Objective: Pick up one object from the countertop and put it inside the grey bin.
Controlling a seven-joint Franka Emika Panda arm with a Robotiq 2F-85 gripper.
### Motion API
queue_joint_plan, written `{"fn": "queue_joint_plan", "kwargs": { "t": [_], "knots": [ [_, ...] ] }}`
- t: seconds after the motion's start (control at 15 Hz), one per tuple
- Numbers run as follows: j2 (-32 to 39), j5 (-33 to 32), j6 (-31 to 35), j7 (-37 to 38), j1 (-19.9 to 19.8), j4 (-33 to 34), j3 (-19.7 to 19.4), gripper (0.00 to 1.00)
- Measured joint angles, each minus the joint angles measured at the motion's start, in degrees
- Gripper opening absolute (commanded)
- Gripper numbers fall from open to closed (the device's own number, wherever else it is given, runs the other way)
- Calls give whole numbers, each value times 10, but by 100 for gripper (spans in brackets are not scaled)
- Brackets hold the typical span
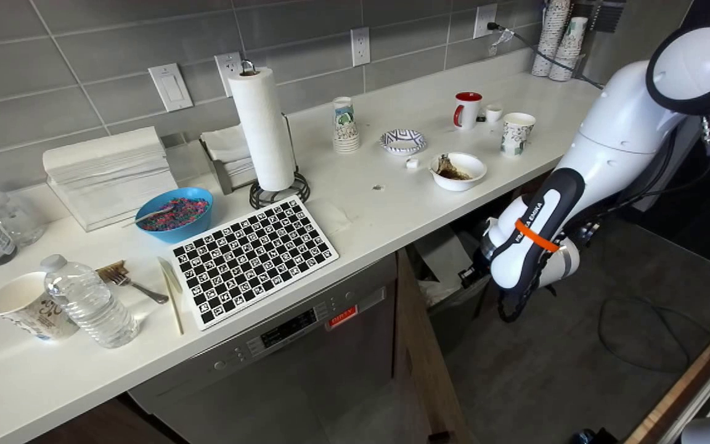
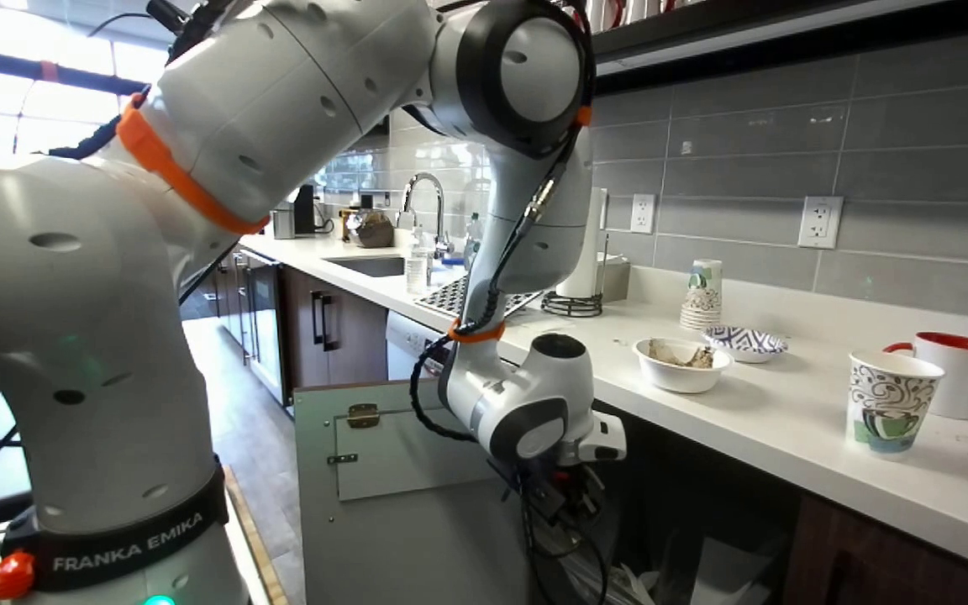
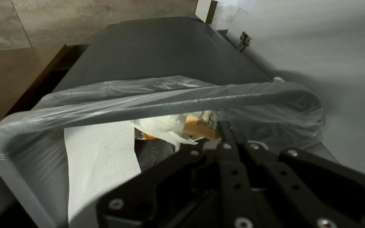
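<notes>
The grey bin (image 3: 176, 50) has a clear plastic liner over its rim and fills much of the wrist view. White paper, an orange-brown piece and other waste lie inside it. My gripper (image 3: 231, 134) is at the bin's opening, its fingers together with nothing visible between them. In an exterior view the gripper (image 1: 469, 275) hangs below the counter edge, and it also shows, dark and partly hidden by cables, in an exterior view (image 2: 576, 496). The off-white countertop (image 1: 386, 213) carries a white bowl (image 1: 457, 171) with brown residue, a paper cup (image 1: 517, 133) and a red-lined mug (image 1: 467, 110).
An open cabinet door (image 2: 400, 521) stands beside the bin and gripper. A dishwasher (image 1: 306, 364) sits under the counter. A patterned bowl (image 1: 403, 142), paper towel roll (image 1: 264, 129), checkered board (image 1: 256, 259), blue bowl (image 1: 177, 214) and water bottle (image 1: 93, 302) stand on the counter.
</notes>
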Motion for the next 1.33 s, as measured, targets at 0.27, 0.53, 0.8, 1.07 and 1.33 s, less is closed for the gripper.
{"fn": "queue_joint_plan", "kwargs": {
  "t": [0.27,0.53,0.8,1.07,1.33],
  "knots": [
    [45,-3,0,1,-3,61,8,0],
    [79,-3,0,1,-2,109,10,0],
    [103,-2,0,10,-2,142,10,0],
    [121,2,0,24,3,168,9,27],
    [133,7,0,38,13,187,6,56]
  ]
}}
